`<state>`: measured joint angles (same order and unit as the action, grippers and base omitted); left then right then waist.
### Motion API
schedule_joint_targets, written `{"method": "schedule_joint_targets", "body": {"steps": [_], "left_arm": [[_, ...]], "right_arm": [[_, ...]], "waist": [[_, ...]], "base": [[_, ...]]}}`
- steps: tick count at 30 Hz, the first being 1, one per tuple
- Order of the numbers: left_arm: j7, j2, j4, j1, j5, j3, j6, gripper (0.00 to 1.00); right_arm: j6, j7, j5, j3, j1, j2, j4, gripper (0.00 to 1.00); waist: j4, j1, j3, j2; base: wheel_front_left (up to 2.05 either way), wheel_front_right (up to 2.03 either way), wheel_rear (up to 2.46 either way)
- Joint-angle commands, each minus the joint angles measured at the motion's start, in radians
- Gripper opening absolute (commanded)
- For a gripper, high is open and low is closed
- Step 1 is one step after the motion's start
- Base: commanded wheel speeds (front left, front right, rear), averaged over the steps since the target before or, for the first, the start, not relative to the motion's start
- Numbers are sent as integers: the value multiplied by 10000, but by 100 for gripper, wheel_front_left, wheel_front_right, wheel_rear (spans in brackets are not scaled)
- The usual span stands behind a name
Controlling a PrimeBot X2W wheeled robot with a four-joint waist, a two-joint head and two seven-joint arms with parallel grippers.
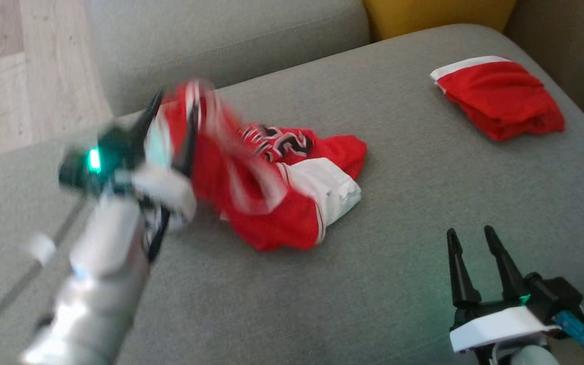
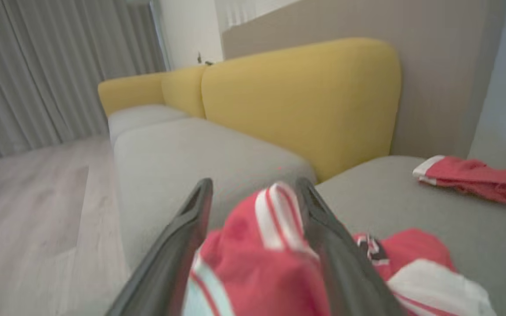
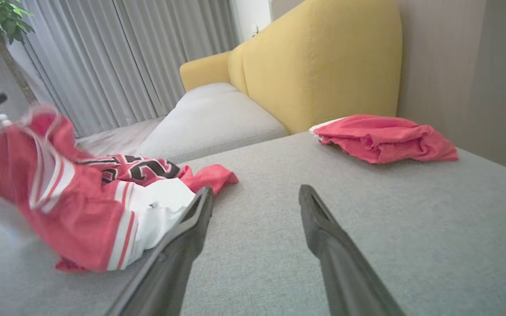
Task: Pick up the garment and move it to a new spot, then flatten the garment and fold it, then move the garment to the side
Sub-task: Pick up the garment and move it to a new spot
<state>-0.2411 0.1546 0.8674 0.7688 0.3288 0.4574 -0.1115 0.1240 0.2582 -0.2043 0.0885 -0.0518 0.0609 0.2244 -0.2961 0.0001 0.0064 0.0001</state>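
1. The garment (image 1: 292, 197), a red jersey with white panels and black-and-white lettering, lies crumpled on the grey sofa seat (image 1: 424, 243), a little left of the seat's middle.
2. Its left part is lifted off the seat and is blurred. The rest lies in a heap, with a white panel on the right side and a red flap pointing to the far right.
3. The left claw (image 1: 175, 109) is at the raised left end of the garment, its forearm coming in from the near left, and it too is blurred.
4. In the left wrist view the left claw (image 2: 255, 193) has a bunch of red cloth with white stripes between its two dark fingers (image 2: 182, 237). The fingers stand apart around the cloth, and I cannot tell whether they actually grip it.
5. The right claw (image 1: 470, 233) is at the near right, above the bare seat. Its fingers are spread and hold nothing, and it is well apart from the garment.
6. In the right wrist view the right claw (image 3: 256, 192) points across the seat, with the garment (image 3: 103, 206) to its left.
7. A folded red cloth (image 1: 500, 96) with a white edge lies at the far right of the seat, well apart from the garment.
8. A yellow backrest (image 1: 439, 15) stands behind the seat, and a pale wooden floor (image 1: 18, 76) shows at the far left.
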Motion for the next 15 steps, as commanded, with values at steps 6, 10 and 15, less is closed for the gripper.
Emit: {"method": "schedule_joint_targets", "body": {"steps": [6,10,15], "left_arm": [[-202,-240,-2196,-2514,109,-1735,1626,100],[-204,-720,-4312,-5057,-332,-2585,2267,100],[-205,-1009,-6222,-7655,-791,-2700,2503,100]], "right_arm": [[67,36,-80,266,141,-65,60,100],[67,36,113,88,-66,-68,103,100],[67,36,164,181,-495,-82,133,100]], "waist": [[784,-1,-121,-1],[1371,-1,-461,-1],[2199,-1,-884,-1]], "base": [[0,0,0],[0,0,0],[0,0,0]]}}
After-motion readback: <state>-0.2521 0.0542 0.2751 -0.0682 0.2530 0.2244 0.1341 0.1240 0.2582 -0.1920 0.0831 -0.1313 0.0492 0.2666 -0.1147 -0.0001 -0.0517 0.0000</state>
